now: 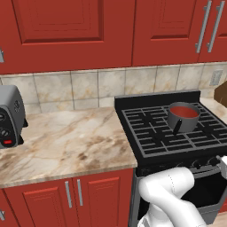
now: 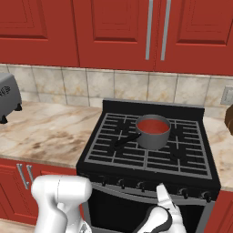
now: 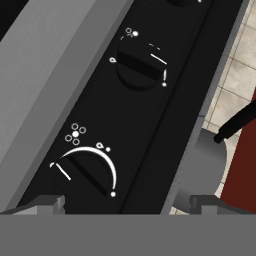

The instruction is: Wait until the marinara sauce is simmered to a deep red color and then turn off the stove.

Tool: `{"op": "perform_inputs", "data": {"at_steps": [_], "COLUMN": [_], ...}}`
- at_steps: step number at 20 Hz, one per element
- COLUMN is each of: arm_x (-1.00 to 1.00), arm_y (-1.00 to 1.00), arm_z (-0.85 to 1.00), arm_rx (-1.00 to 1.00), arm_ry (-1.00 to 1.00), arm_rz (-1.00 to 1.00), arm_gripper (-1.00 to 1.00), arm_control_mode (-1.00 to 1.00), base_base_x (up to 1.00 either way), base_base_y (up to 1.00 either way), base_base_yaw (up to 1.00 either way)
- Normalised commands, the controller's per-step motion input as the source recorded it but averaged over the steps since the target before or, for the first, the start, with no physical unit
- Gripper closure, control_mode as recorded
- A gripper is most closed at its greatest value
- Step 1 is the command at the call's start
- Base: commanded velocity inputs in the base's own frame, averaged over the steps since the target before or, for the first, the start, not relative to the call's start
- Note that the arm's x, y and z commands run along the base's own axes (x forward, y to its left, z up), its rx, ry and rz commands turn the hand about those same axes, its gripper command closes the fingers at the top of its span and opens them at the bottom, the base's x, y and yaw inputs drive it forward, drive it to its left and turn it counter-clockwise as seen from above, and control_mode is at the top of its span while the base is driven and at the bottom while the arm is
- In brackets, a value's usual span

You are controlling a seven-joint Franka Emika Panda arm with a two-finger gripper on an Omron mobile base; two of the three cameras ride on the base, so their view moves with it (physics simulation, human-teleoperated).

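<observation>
The marinara sauce (image 1: 184, 111) (image 2: 153, 126) is a smooth red disc in a small grey saucepan (image 1: 183, 119) (image 2: 153, 135) with a dark handle. It sits on the middle of the black stove (image 1: 155, 133) (image 2: 136, 154). My gripper (image 2: 164, 201) is low in front of the stove's knob row (image 2: 141, 185). In the hand view my gripper (image 3: 127, 204) is open, fingertips (image 3: 47, 202) wide apart. It faces a knob (image 3: 85, 172) close ahead, not touching it, with a second knob (image 3: 137, 65) further along. The saucepan (image 3: 205, 160) shows beyond the panel.
A grey toaster (image 1: 9, 116) (image 2: 7, 95) stands at the left end of the marble counter (image 1: 66, 142) (image 2: 41, 132). Red cabinets hang above and sit below. A brown object (image 1: 221, 93) (image 2: 229, 119) is right of the stove, by the tiled wall.
</observation>
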Motion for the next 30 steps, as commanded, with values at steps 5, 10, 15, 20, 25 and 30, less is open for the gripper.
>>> {"op": "perform_inputs", "data": {"at_steps": [5,10,15,20,25,30], "arm_x": [0.0,0.0,0.0,0.0,0.0,0.0], "arm_y": [0.0,0.0,0.0,0.0,0.0,0.0], "arm_z": [0.0,0.0,0.0,0.0,0.0,0.0], "arm_rx": [0.0,0.0,0.0,0.0,0.0,0.0], "arm_ry": [0.0,0.0,0.0,0.0,0.0,0.0], "arm_rz": [0.0,0.0,0.0,0.0,0.0,0.0], "arm_gripper": [-1.0,-1.0,-1.0,-1.0,-1.0,-1.0], "arm_control_mode": [-1.0,-1.0,-1.0,-1.0,-1.0,-1.0], "base_base_x": [0.0,0.0,0.0,0.0,0.0,0.0], "base_base_y": [0.0,0.0,0.0,0.0,0.0,0.0], "base_base_yaw": [0.0,0.0,0.0,0.0,0.0,0.0]}}
